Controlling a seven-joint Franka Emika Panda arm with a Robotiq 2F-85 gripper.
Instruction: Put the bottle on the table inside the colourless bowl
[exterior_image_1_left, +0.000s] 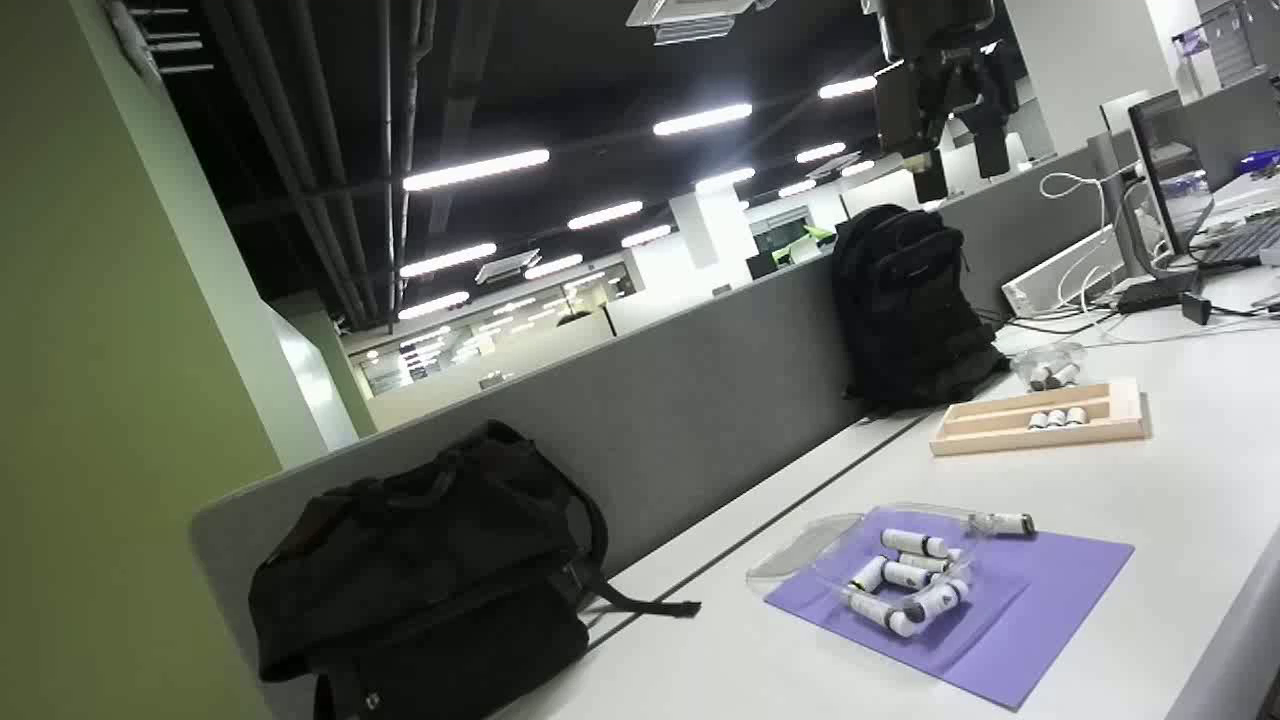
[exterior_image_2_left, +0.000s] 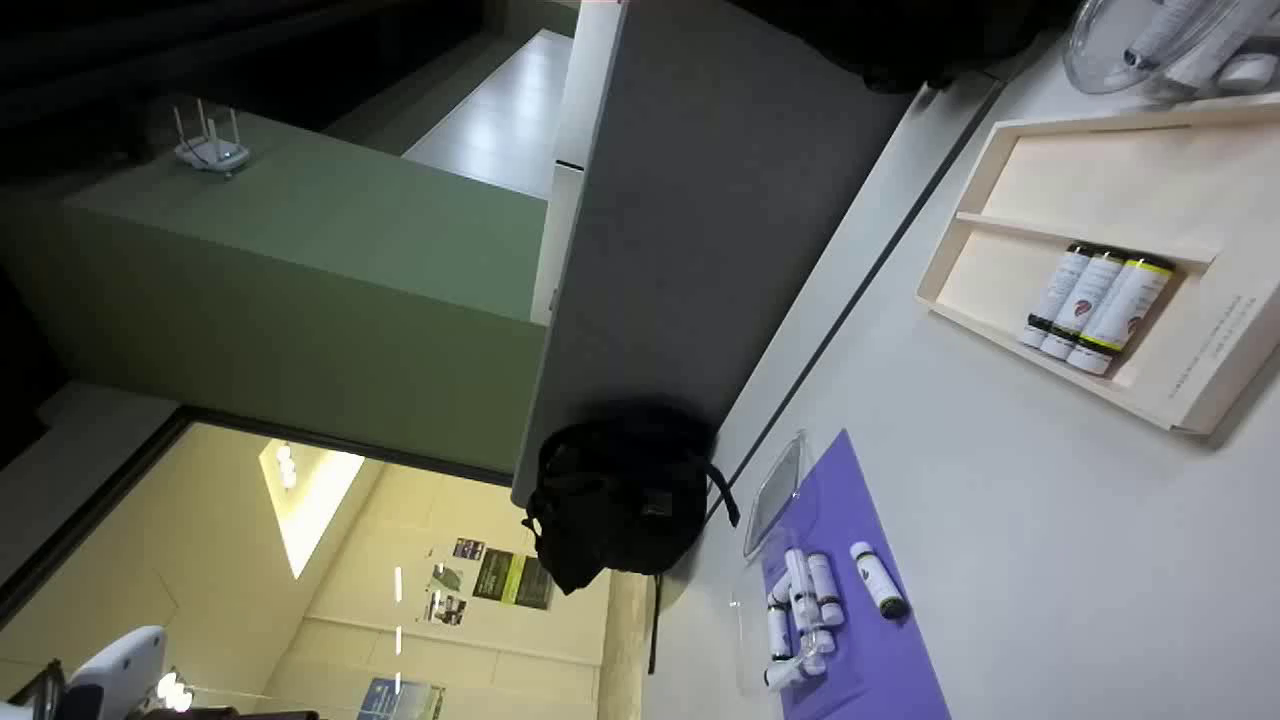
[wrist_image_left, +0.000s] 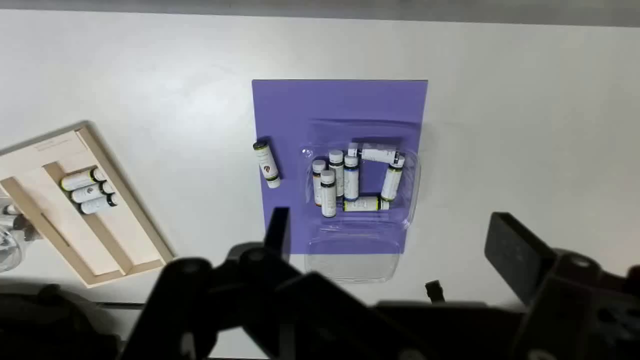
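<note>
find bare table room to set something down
In the wrist view, the pale table is bare between the light wooden tray and flat purple mat, and right of the mat. Crowded: the mat, with a loose white bottle at the left edge and a clear plastic container of white bottles.

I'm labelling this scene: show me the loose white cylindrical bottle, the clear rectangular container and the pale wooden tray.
Loose bottle (wrist_image_left: 267, 162): wrist view, label.
Clear container (wrist_image_left: 371, 179): wrist view, bare floor.
Wooden tray (exterior_image_2_left: 1110, 182): in an exterior view, compartment floor.
</note>
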